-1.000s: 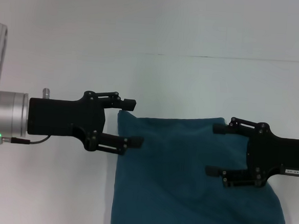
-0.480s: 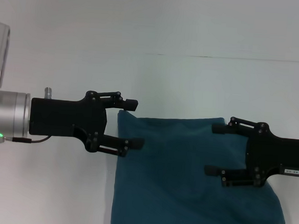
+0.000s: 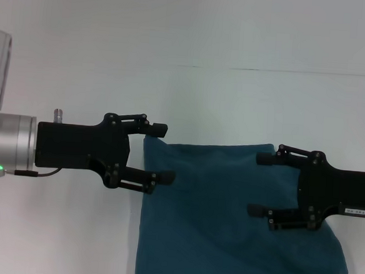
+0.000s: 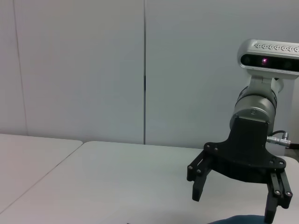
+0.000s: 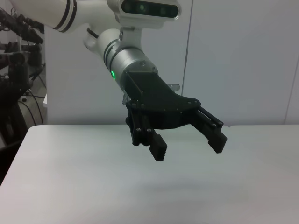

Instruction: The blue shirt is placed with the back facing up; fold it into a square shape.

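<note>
- I see the white table (image 3: 69, 229) bearing the blue shirt (image 3: 226, 228), folded to a rough rectangle, plain side up, no lettering visible.
- My left gripper (image 3: 161, 152) hangs at the shirt's far left corner, fingers spread wide, holding nothing.
- My right gripper (image 3: 259, 184) sits over the shirt's right part, fingers released; contact with cloth is probably none, hard to judge.

Left gripper (image 3: 161, 152) and right gripper (image 3: 259, 185) both reach inward toward each other, level, fingers spread apart.
</note>
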Tool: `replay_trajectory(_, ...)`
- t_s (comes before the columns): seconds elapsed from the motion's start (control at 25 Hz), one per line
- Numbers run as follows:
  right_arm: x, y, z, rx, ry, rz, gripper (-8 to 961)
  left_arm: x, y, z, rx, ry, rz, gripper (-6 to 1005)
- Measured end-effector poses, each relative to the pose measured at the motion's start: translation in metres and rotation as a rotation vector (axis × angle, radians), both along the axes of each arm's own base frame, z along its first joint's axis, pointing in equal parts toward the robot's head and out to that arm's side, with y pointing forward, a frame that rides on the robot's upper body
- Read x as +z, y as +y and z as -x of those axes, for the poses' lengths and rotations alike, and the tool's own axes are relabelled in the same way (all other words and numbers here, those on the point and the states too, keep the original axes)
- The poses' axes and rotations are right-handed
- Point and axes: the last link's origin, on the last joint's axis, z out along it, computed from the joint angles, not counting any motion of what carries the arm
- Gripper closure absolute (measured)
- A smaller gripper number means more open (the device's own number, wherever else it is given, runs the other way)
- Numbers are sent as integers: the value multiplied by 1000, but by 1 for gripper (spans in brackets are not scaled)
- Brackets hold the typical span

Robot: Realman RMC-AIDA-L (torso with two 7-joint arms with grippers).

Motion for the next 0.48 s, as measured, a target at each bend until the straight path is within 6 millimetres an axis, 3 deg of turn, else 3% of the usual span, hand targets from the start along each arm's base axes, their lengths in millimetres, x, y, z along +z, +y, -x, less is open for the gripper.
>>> replay_trajectory(0.48,0,-1,1,-1,7,7,28,0,-1,1,1,0,0,117)
